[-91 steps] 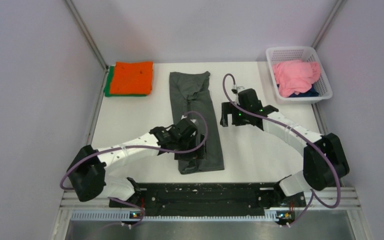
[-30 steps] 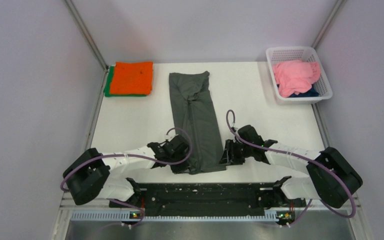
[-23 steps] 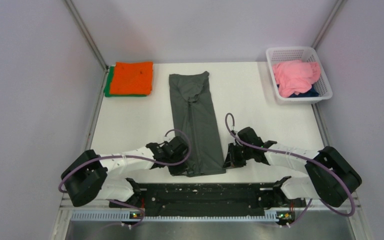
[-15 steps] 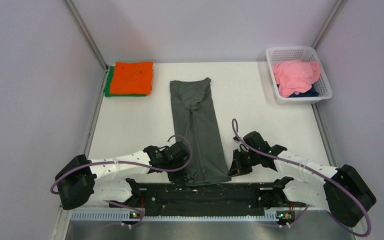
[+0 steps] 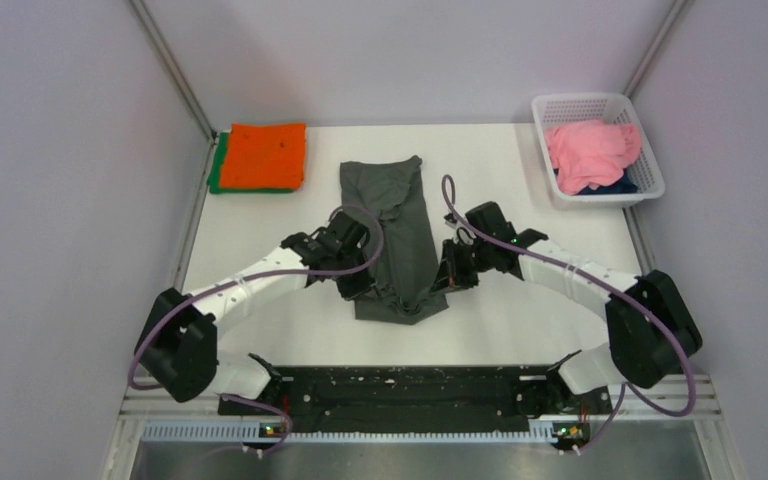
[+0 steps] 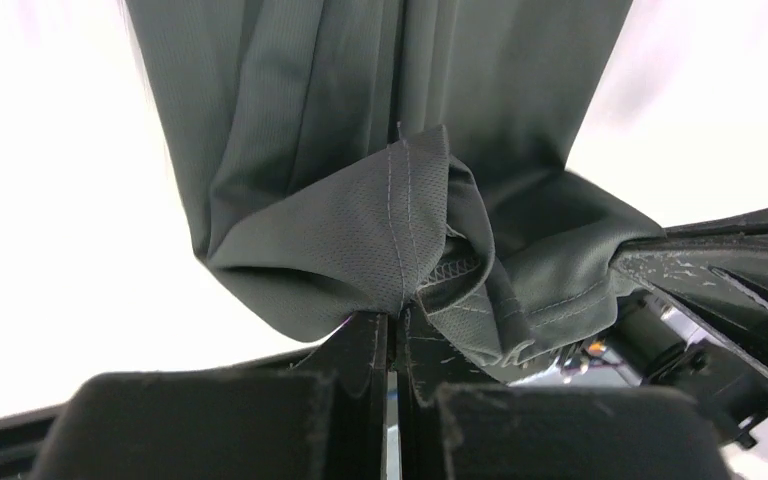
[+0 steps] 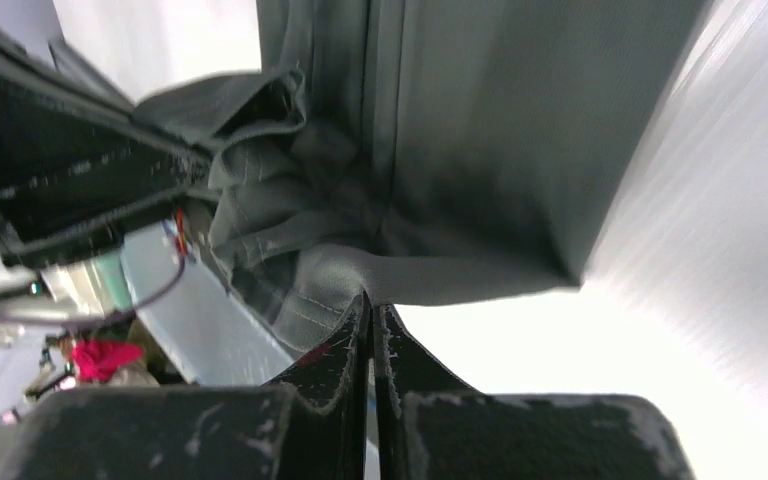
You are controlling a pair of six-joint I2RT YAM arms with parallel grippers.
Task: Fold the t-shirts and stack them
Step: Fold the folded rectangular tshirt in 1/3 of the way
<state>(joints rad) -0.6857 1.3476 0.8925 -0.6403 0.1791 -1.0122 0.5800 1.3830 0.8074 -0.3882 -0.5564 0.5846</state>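
Note:
A dark grey t-shirt (image 5: 392,200), folded into a long strip, lies down the middle of the table. Its near end is lifted and doubled back towards the far end. My left gripper (image 5: 360,285) is shut on the near left corner of that grey cloth (image 6: 360,230). My right gripper (image 5: 443,280) is shut on the near right corner (image 7: 440,270). A folded orange t-shirt (image 5: 266,154) lies on a green one (image 5: 218,170) at the far left. A pink t-shirt (image 5: 590,148) and a navy one (image 5: 615,183) lie crumpled in the basket.
The white lattice basket (image 5: 585,103) stands at the far right corner. Grey walls close in the table (image 5: 520,320) on the left, right and back. A black rail (image 5: 400,385) runs along the near edge between the arm bases.
My right gripper has shut on the grey t-shirt's near right corner. Both grippers then lifted the near end and carried it away from the near edge towards the middle of the strip.

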